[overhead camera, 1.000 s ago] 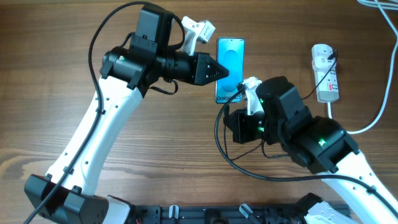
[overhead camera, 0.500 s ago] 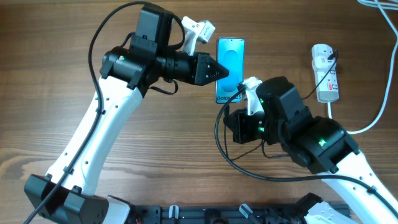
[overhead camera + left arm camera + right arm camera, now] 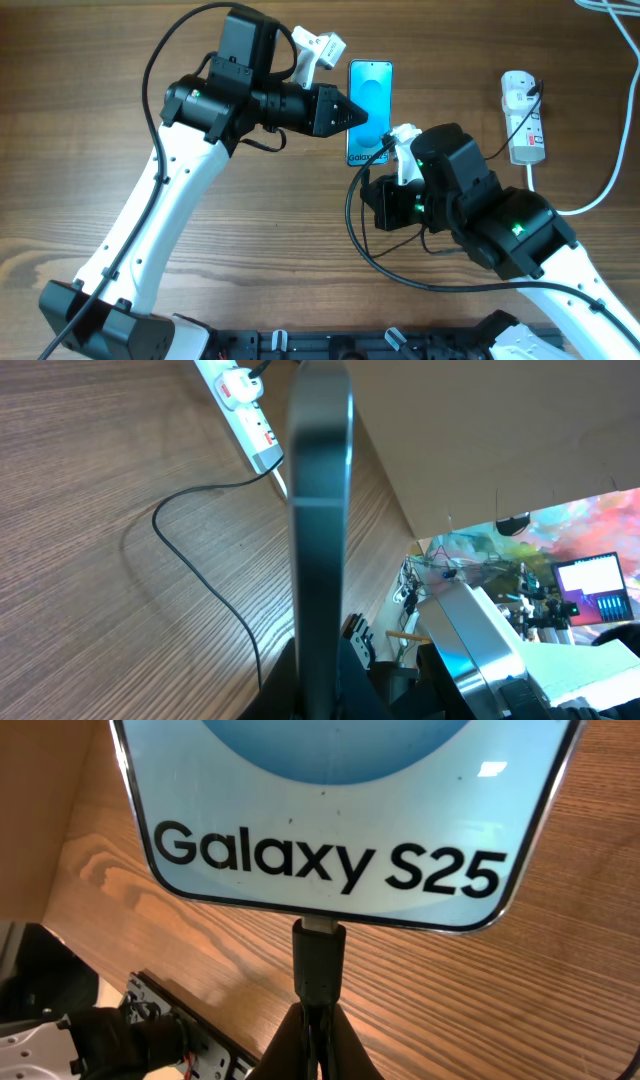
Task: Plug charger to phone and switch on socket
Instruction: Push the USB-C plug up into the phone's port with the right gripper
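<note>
The phone (image 3: pixel 370 100) has a cyan screen and is held off the table. My left gripper (image 3: pixel 358 116) is shut on its left edge; in the left wrist view the phone (image 3: pixel 320 510) shows edge-on between the jaws (image 3: pixel 320 695). My right gripper (image 3: pixel 318 1035) is shut on the charger's dark plug (image 3: pixel 318 960), whose tip meets the port in the phone's bottom edge (image 3: pixel 340 800), under the text "Galaxy S25". In the overhead view the right gripper (image 3: pixel 375 170) sits just below the phone. The white socket (image 3: pixel 523 118) lies at the right, with a plug in it.
The thin black charger cable (image 3: pixel 215 575) runs over the wooden table from the socket (image 3: pixel 250 410). A thicker white cable (image 3: pixel 610 190) curves along the right edge. The arm bases stand at the front edge.
</note>
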